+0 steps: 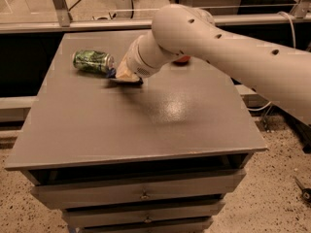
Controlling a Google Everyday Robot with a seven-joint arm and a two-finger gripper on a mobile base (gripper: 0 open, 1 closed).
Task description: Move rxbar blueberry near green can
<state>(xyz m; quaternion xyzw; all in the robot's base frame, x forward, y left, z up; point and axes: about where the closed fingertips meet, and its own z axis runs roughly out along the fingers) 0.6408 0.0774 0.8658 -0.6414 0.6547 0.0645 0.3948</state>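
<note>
The green can point(92, 61) lies on its side at the back left of the grey table point(136, 125). My gripper point(124, 76) is low over the table just right of the can, at the end of the white arm point(218, 47) that reaches in from the right. A small dark-blue corner of the rxbar blueberry point(111, 74) shows at the gripper's left edge, close beside the can's right end. The middle of the bar is hidden under the gripper.
A red apple point(182, 60) shows partly behind the arm at the back of the table. The table has drawers point(141, 194) in front. A metal frame and railing point(58, 6) stand behind it. A speckled floor lies around.
</note>
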